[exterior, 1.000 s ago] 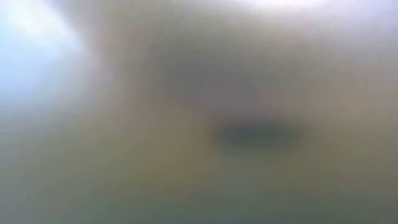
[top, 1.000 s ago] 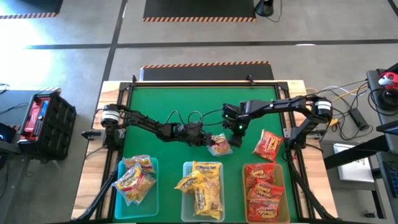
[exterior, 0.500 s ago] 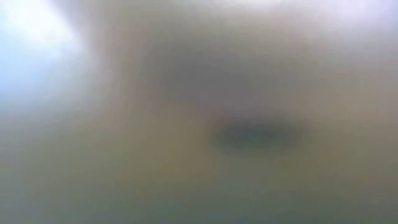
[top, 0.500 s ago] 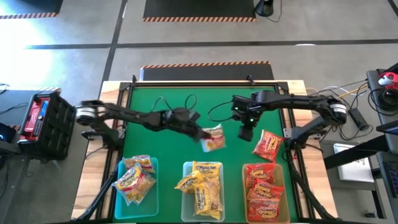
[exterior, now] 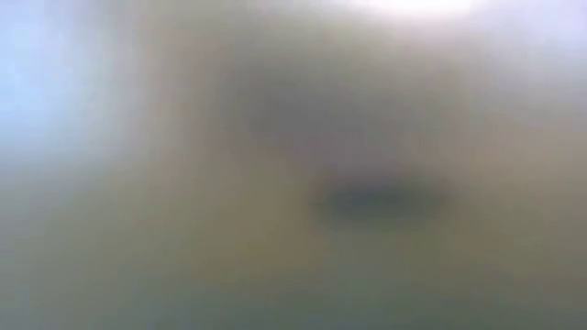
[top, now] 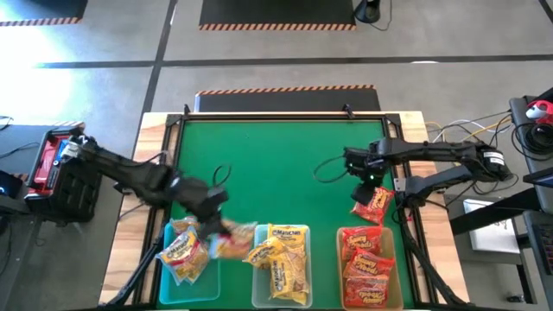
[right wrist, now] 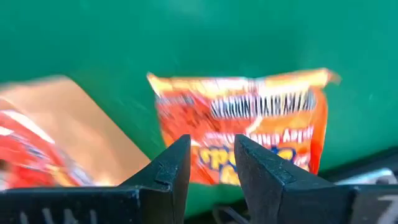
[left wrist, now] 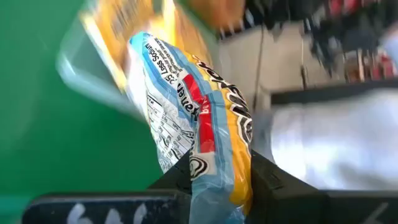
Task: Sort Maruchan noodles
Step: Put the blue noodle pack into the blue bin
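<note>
High view: left hand [top: 218,226] sits over the gap between the left translucent rectangular bin [top: 169,278] and the middle translucent bin [top: 257,294] at the near edge of the green-topped bench [top: 268,147], with a blurred pale packet streaked beside it; grip not legible from above. Left wrist view settles it: the two dark fingers [left wrist: 171,180] are clenched on a crinkly plastic ramen packet with blue, white, red and yellow print [left wrist: 193,134], held upright between them, nutrition panel facing the camera, with a blurred bin of yellow packets beyond. Right hand [top: 366,171] is over the right side of the bench, just behind a loose red-orange flat ramen packet [top: 372,204] that lies on the green surface beside the far end of the right translucent bin [top: 343,233]. Right wrist view: its fingers [right wrist: 168,171] stand parted with a narrow gap, nothing between them, and the red-orange packet [right wrist: 249,124] lies flat ahead of the tips, apart from them. High view shows bin contents: orange-yellow packets [top: 186,246] in the left bin, yellow packets [top: 281,259] in the middle, red packets [top: 365,268] in the right. Low view is a uniform blur; nothing readable.
</note>
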You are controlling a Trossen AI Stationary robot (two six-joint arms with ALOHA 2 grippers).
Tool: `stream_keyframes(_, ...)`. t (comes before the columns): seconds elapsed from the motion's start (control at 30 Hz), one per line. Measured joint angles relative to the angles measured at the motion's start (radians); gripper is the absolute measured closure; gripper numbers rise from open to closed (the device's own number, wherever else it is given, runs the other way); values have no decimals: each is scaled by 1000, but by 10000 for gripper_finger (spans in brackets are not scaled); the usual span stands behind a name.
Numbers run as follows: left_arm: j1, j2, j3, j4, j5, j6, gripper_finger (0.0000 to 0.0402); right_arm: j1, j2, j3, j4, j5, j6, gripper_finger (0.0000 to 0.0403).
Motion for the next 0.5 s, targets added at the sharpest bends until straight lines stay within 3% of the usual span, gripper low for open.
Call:
stream_keyframes(0.23,-257,-23,0,-117,-1,-195,356,36,10,-114,-13,11,-64,289)
stream_keyframes(0.5,-343,1,0,-303,-1,-276,353,36,12,-194,-2,59,-92,289)
